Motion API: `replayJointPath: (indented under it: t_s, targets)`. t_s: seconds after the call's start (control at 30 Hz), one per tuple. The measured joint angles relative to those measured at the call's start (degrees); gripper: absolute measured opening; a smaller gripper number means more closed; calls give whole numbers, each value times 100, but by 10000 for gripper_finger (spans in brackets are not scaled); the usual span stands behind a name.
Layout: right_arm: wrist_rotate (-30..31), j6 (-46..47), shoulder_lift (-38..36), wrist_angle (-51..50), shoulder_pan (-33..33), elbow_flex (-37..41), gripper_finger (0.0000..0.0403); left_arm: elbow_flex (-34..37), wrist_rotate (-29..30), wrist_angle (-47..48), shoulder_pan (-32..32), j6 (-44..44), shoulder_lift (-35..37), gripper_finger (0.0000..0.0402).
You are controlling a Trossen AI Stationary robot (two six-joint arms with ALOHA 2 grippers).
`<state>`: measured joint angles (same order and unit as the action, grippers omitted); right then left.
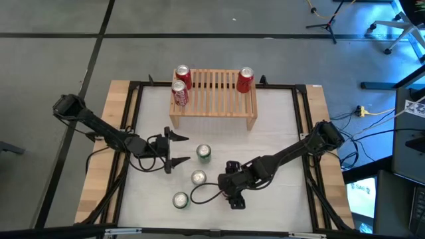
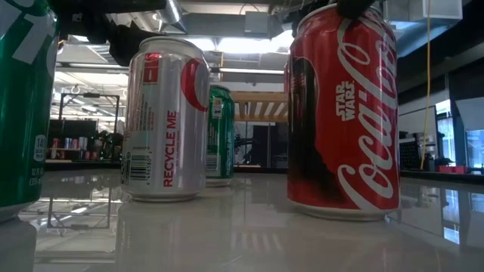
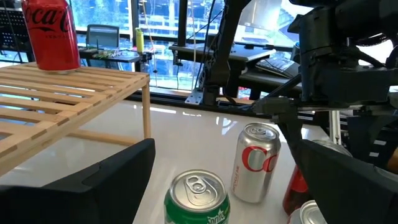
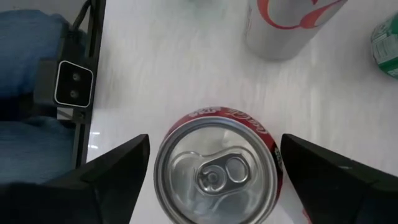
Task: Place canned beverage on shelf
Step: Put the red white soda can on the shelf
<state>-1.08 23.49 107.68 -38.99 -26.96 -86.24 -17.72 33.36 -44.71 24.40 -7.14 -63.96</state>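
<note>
Three red cans stand upright on the slatted wooden shelf [image 1: 214, 99] at the table's far side, two at its left end [image 1: 180, 85] and one at its right [image 1: 245, 79]. Near the front, a red cola can [image 4: 217, 171] stands upright on the table. My right gripper [image 4: 214, 148] hangs above it, open, pointing steeply down, with a finger close on either side of the can's rim and a thin gap showing at each. My left gripper [image 1: 185, 150] waits open and level, left of a green can [image 1: 203, 154].
A silver can [image 1: 198, 177] and a second green can [image 1: 180, 200] stand upright just left of the red can. The shelf's middle slats [image 1: 216, 83] are bare. A black frame [image 1: 133, 133] runs round the white table top.
</note>
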Motion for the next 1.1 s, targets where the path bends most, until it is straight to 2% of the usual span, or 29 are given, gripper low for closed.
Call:
replayJointPath:
  t_s: [0.53,0.83,1.1]
  targets:
    - [-61,-142,205,-17,-2,-2,354,-2,-1,2,0,1,-2,381]
    - [-56,-142,205,-11,-2,-4,298,-2,-2,2,0,2,-2,381]
    - [-230,-138,205,-6,2,-7,313,-2,-2,2,0,2,-2,381]
